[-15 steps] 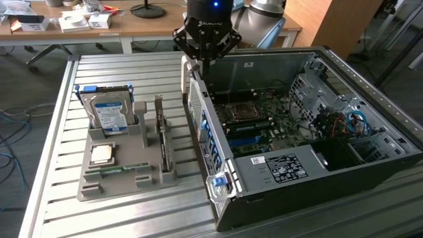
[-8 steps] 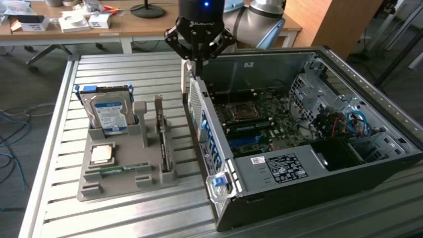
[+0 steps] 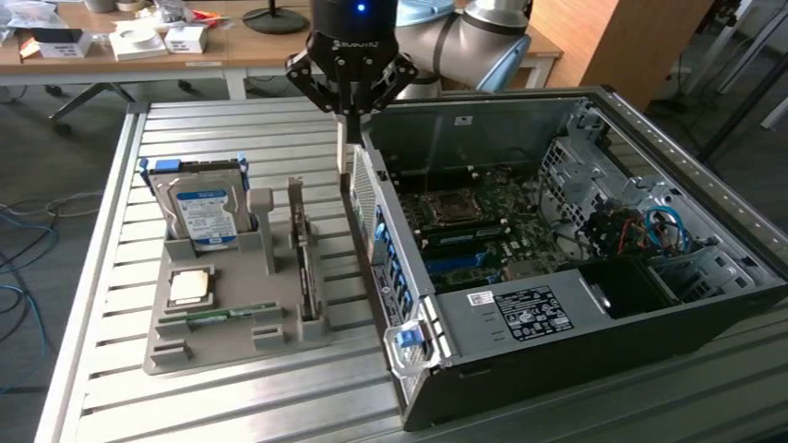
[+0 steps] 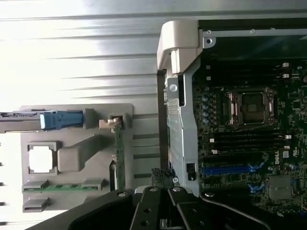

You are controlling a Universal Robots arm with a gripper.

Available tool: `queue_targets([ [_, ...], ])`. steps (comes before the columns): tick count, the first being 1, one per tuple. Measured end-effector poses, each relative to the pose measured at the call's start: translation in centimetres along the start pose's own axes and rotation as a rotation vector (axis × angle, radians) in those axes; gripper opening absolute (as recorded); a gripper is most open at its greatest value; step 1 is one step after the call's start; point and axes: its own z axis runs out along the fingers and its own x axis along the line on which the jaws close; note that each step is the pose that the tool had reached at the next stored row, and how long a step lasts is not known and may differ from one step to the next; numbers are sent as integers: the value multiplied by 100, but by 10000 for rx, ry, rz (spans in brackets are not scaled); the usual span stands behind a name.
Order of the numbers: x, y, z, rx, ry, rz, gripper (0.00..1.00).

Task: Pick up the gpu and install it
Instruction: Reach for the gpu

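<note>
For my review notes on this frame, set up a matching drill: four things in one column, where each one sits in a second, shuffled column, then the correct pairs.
Things
1. hard drive
2. processor chip
3. gpu
4. gripper

Places
A. above the wall of the computer case that faces the grey tray
B. lying flat in a square recess of the tray
C. standing on edge in the tray slot nearest the case
D. standing upright in the tray, in a blue frame

Pairs: 1-D, 2-B, 3-C, 4-A
</note>
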Motion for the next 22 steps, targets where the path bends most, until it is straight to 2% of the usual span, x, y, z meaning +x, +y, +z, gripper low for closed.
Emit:
queue_targets([
  [7,141,-6,0,0,0,1,11],
  [14,147,-6,0,0,0,1,11],
  [22,215,-12,-1,0,0,1,11],
])
